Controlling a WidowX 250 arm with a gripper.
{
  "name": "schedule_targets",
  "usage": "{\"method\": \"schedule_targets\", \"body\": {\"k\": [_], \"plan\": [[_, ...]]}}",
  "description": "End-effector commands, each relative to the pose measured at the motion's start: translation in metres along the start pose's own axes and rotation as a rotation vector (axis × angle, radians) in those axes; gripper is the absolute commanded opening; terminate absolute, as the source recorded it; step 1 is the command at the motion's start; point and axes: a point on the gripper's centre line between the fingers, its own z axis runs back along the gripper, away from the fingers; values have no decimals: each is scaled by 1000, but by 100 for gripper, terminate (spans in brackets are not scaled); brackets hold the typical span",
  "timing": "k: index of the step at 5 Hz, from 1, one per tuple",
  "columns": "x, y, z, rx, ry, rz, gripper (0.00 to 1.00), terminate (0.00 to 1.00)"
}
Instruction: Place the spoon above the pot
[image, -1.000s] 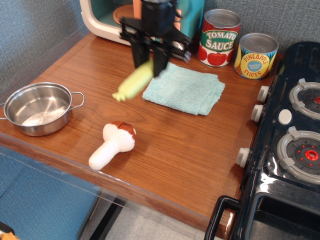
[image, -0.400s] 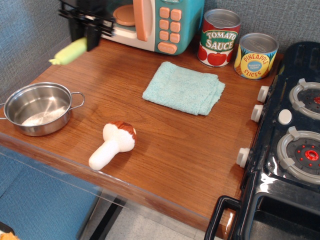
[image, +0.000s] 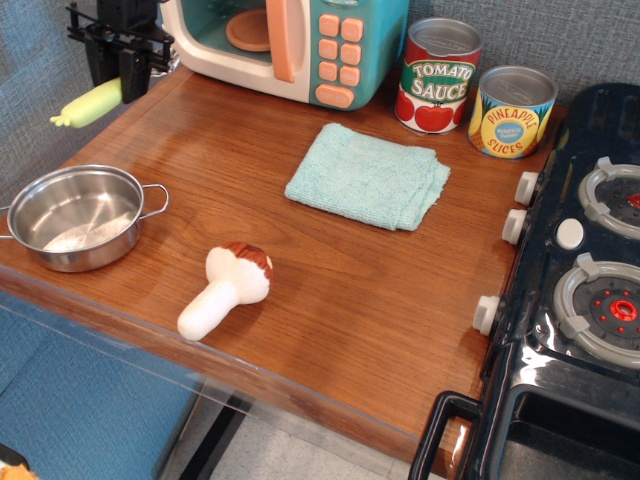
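Observation:
The steel pot (image: 76, 215) with two wire loop handles sits at the table's front left. My gripper (image: 116, 72) is at the far left back corner, raised above the table, shut on the spoon (image: 90, 104). Only the spoon's pale yellow-green handle shows, sticking out down and to the left with its nubbed end; the metal bowl is hidden between the fingers. The spoon hangs behind the pot, well above the table surface.
A white mushroom toy (image: 225, 290) with a brown cap lies at the front middle. A light green cloth (image: 368, 176) lies mid-table. A toy microwave (image: 290, 45) and two tin cans (image: 437, 75) stand at the back. A black toy stove (image: 580, 290) fills the right side.
My gripper has carried the spoon from above the cloth's left edge far to the left, to the back left corner behind the pot. Nothing else has moved.

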Motion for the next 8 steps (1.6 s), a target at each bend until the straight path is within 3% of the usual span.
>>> {"method": "schedule_targets", "body": {"k": [1,4,6,7,8], "plan": [[6,-8,-2,11,-33,-29,0,0],[12,-25,-18,15,-2,-26,0,0],[13,-44,-13,-3,-17,-50,0,0],[9,-48,-8,-30,-35,-39,100,0],[3,-49,6,-56,-77,-50,100,0]]}}
